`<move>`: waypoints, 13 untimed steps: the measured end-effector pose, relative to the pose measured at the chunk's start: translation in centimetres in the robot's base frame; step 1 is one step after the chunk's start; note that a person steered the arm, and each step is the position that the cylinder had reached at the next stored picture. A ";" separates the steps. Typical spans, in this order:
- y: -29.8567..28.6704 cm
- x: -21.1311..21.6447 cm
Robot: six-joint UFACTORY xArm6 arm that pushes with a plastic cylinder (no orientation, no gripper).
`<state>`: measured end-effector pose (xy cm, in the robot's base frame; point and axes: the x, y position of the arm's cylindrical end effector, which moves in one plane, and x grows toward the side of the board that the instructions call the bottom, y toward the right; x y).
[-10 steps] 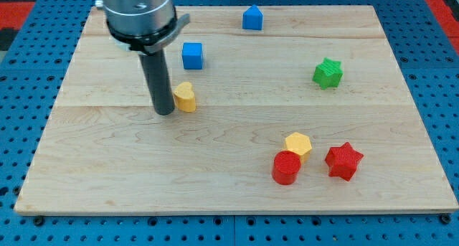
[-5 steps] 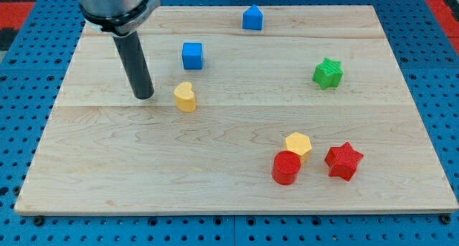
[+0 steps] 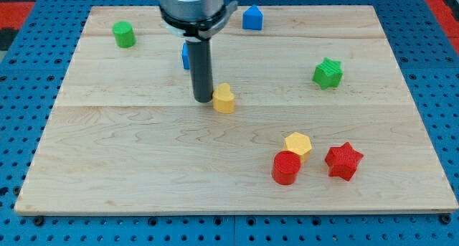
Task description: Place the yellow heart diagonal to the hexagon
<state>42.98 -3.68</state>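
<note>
While standing upright on the board (image 3: 72,167), touches or all but touches the left side of the yellow heart (image 3: 224,99) with my tip (image 3: 204,100); cannot tell contact for certain, no gap visible. Carries no fingers: plain rod end, so nothing open, closed or gripping.

Heart position: near board centre, slightly toward the top edge and a little left of the midline. Lies flat, on its own, apart from every other block.

Hexagon (image 3: 297,144), yellow: toward the bottom-right corner, well apart from the heart, down and to the right of it. Touches or nearly touches the red cylinder (image 3: 286,167) just below-left of it. Red star (image 3: 343,161) just right of that pair, close to the hexagon but apart.

Other blocks:
- Green star (image 3: 328,73): toward the right edge, upper half, alone.
- Blue block (image 3: 252,18), shape a triangle: close to the top edge, right of the rod body.
- Blue cube (image 3: 185,56): mostly hidden behind the rod, only a sliver visible at the rod's left; above the tip, toward the top edge.
- Green cylinder (image 3: 124,34): near the top-left corner, upright, well apart from the rest.
</note>
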 end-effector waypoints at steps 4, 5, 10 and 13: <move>10.4 2.1; 12.2 2.4; 14.5 -0.9; 17.5 1.8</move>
<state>44.82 13.81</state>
